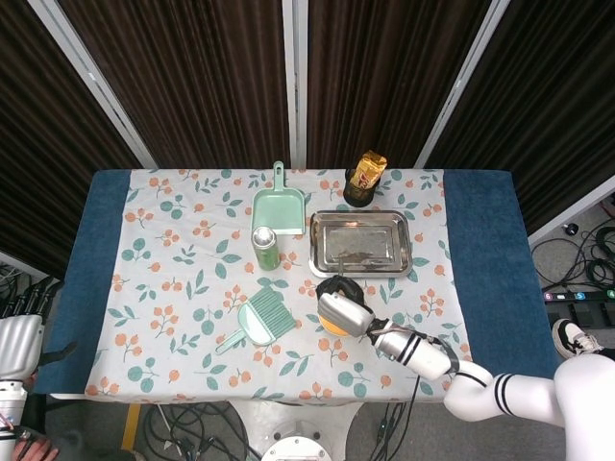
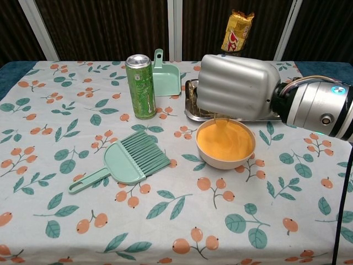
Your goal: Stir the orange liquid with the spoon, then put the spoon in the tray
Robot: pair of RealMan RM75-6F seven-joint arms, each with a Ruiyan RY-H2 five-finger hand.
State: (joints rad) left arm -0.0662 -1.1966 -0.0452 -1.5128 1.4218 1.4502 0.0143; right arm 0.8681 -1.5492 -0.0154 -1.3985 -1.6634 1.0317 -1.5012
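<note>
The right hand [image 2: 237,88] hangs directly over the far rim of the bowl [image 2: 225,160], with its back to the chest camera. Below it, only a thin, pale part of the spoon [image 2: 221,123] shows, going down into the orange liquid [image 2: 226,141]. The hand seems to hold the spoon, but its fingers are hidden behind the hand, so I cannot tell how they close on it.

The left hand [image 1: 19,338] is at the near left corner, off the table, and it is spread.

The bowl looks rather full. I think a fast or wide stir can throw liquid over the rim onto the flowered tablecloth [image 2: 66,221]. If the spoon pushes against the bowl wall, the bowl may slide or tip. A wet spoon lifted too quickly will probably drip on the way.

The tray [image 1: 360,241] lies just beyond the bowl, nearly touching it, so the way is short. The snack bag [image 2: 236,30] in its dark cup stands at the tray's far side and the green can [image 2: 140,86] is to the left of the tray, so the hand should not swing wide. The brush [image 2: 124,161] lies nearer the front and the dustpan [image 2: 165,76] just behind the can. To the right of bowl and tray there is free cloth.
</note>
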